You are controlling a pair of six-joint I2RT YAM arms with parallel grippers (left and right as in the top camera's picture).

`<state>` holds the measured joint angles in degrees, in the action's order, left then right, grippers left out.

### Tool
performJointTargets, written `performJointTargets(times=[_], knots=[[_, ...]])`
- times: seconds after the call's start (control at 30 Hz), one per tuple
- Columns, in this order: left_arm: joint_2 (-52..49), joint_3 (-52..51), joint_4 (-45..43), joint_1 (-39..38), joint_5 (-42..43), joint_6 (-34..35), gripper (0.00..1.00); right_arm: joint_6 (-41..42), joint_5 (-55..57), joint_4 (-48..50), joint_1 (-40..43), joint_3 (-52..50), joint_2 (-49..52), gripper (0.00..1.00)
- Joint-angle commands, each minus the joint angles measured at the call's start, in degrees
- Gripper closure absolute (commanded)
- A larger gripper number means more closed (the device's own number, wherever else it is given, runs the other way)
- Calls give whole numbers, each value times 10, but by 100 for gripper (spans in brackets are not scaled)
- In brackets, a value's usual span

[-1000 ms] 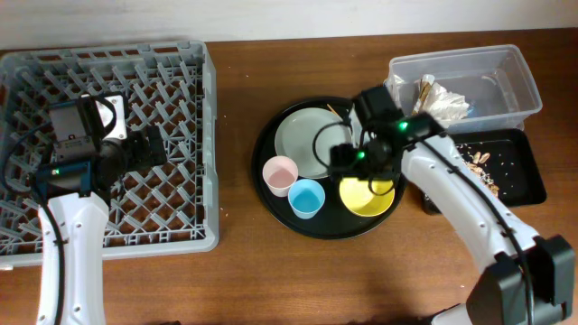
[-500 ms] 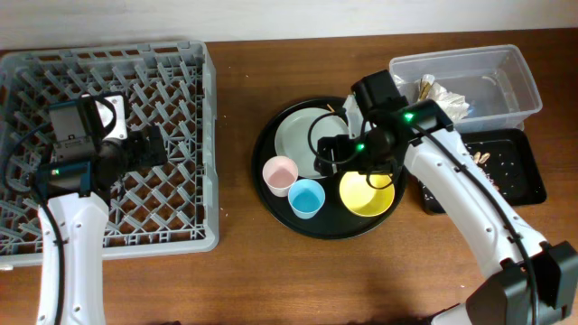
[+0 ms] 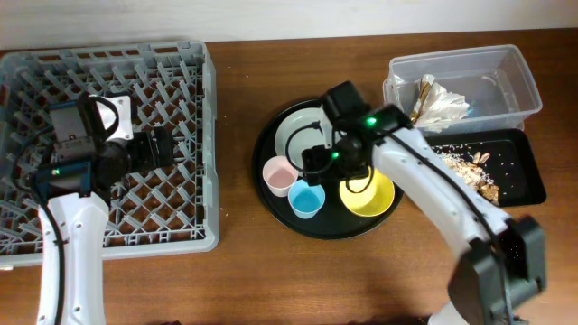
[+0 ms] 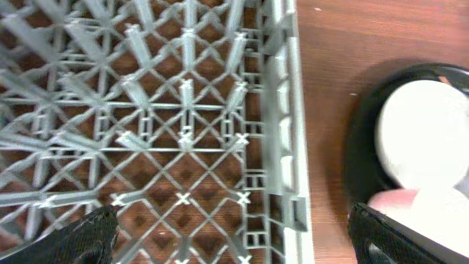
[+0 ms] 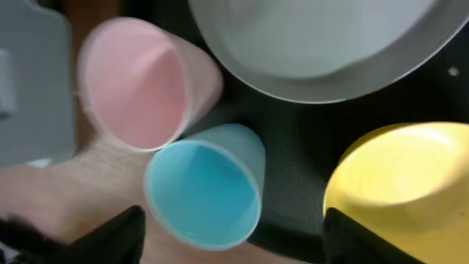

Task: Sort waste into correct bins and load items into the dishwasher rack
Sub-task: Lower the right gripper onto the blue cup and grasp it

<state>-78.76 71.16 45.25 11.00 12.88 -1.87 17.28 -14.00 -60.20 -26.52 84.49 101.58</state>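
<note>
**A:** surface / room?
**B:** Brown wood-grain table [image 3: 244, 271], with a pale wall strip [image 3: 379, 16] along the far edge. That's all of the room that shows.
**A:** any readable text?
**B:** There's a white patch [image 3: 116, 110] on the left wrist unit, but any print is too small to read.
**A:** left gripper?
**B:** The left gripper [image 3: 165, 146] is spread fully wide and has nothing in it. It hangs over the grey dishwasher rack [image 4: 282, 110], with pegs directly below and the rack wall off its right finger.
**A:** right?
**B:** The right gripper [image 3: 314, 164] has its fingers well apart and grips nothing. The light-blue cup [image 5: 201, 191] sits between them, just under it. The pink cup [image 5: 135, 81] is beyond its left finger, touching the blue one. The yellow bowl [image 5: 399, 183] is by the right finger and the grey plate [image 5: 315, 44] is ahead. All four are on the round black tray [image 3: 271, 212].
**A:** waste?
**B:** It's behind the right arm. The napkin [image 3: 444, 105] and gold wrapper [image 3: 424, 90] are in the clear tub [image 3: 531, 81]. The scraps [image 3: 470, 167] are on the flat black tray [image 3: 528, 185].
</note>
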Motion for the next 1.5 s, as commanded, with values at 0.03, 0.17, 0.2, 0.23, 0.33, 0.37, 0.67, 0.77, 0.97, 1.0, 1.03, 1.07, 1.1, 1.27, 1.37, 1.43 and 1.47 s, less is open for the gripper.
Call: performJointTargets(times=[0.03, 0.17, 0.2, 0.23, 0.33, 0.37, 0.67, 0.77, 0.97, 1.0, 1.03, 1.07, 1.1, 1.27, 1.37, 1.43, 1.47], knots=[[0, 9, 4, 1, 41, 13, 0, -3, 11, -2, -7, 2, 51, 32], [0, 9, 5, 1, 41, 21, 0, -3, 12, -2, -7, 2, 65, 48], [0, 9, 5, 1, 41, 28, 0, -3, 12, 0, -8, 2, 66, 53], [0, 9, 5, 0, 43, 30, 0, -3, 12, 2, -9, 2, 66, 58], [0, 9, 5, -3, 43, 30, 0, -3, 27, 7, -9, 2, 66, 64], [0, 9, 5, -3, 43, 30, 0, -3, 37, 7, -9, 2, 66, 64], [0, 9, 12, -5, 43, 30, 0, -3, 41, 6, -10, -1, 79, 67], [0, 9, 12, -5, 43, 30, 0, -3, 39, 6, -13, -1, 79, 70], [0, 9, 18, -5, 43, 30, 0, -5, 38, -7, -33, -3, 79, 72], [0, 9, 20, -5, 43, 30, 0, -5, 38, -7, -35, -4, 79, 72], [0, 9, 22, -5, 43, 30, 0, -5, 37, -7, -36, -5, 79, 73], [0, 9, 24, -5, 43, 30, 0, -5, 37, -9, -37, -7, 79, 75], [0, 9, 24, -5, 43, 30, 0, -5, 37, -12, -37, -8, 79, 79], [0, 9, 26, -5, 43, 30, 0, -3, 37, -11, -38, -33, 79, 91], [0, 9, 29, -5, 43, 30, 1, -3, 37, -13, -38, -41, 79, 96], [0, 9, 29, -5, 43, 30, 0, -3, 30, -16, -38, -39, 74, 96], [0, 9, 29, -5, 44, 30, 0, -3, 24, -20, -37, -37, 69, 96]])
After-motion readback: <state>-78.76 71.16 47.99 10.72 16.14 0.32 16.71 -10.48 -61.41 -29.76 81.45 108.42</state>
